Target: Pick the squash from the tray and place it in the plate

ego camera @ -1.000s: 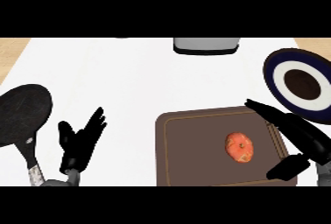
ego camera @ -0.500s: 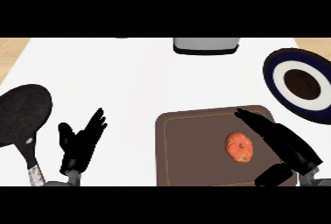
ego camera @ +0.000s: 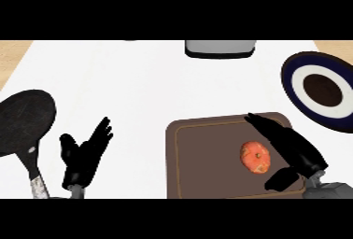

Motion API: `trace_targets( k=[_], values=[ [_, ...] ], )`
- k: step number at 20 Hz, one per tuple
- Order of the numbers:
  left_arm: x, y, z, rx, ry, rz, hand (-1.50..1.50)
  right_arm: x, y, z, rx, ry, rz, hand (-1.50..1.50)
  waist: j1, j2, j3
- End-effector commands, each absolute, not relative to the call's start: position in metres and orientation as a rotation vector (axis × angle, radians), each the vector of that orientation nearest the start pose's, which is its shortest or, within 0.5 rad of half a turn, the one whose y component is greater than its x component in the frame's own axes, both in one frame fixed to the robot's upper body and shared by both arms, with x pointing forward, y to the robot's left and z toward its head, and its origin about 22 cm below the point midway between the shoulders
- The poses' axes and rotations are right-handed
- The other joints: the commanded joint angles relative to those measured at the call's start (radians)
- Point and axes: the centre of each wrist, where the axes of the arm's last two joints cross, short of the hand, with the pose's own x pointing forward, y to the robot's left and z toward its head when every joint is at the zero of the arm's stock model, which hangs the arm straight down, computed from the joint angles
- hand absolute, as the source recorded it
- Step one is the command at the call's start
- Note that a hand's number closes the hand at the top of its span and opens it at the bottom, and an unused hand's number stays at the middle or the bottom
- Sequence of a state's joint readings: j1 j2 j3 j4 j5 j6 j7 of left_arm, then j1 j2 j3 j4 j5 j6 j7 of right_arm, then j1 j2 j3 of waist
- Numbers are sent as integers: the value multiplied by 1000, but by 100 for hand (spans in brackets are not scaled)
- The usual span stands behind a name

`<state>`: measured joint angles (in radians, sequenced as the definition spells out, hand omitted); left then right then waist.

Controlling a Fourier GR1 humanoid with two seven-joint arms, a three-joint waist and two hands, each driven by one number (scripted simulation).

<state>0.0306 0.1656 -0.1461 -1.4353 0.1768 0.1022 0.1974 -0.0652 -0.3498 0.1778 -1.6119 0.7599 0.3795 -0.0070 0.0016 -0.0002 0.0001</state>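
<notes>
An orange squash lies on the right half of a brown tray near the counter's front. My right hand hovers over the tray just right of the squash, fingers straight and pointing to the far left, thumb low near the tray's front; it is open and holds nothing. The plate, dark blue rim, white ring, dark centre, sits at the right edge, beyond the tray. My left hand rests open at the lower left, fingers up.
A black frying pan with a metal handle lies at the far left, beside my left hand. A grey container stands at the counter's far edge, centre. White counter stretches between the tray and the far edge.
My right hand has moved left over the tray, closing in beside the squash. The squash, plate and left hand have stayed put.
</notes>
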Motion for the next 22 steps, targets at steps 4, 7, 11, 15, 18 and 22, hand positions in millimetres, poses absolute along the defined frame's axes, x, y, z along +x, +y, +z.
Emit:
trace_targets(
  k=[4,7,11,15,18,22],
  values=[
    [231,230,-27,6,-1188,-7,0,258,-251,16,-456,-1257,1300,-150,0,0,0],
    [226,247,-36,-5,-1192,-30,0,264,-247,19,-471,-1188,1434,150,3,0,0],
    [234,232,-32,-17,-1176,-12,0,260,-244,9,-512,-1260,1476,150,0,0,0],
    [230,240,-35,10,-1172,-8,0,266,-252,-1,-526,-1293,1463,150,0,0,0],
    [235,255,-42,17,-1180,1,0,261,-254,26,-578,-1341,1443,150,-3,0,0],
    [235,236,-37,3,-1179,-14,0,262,-257,26,-587,-1626,1237,150,-7,0,1]
  ],
)
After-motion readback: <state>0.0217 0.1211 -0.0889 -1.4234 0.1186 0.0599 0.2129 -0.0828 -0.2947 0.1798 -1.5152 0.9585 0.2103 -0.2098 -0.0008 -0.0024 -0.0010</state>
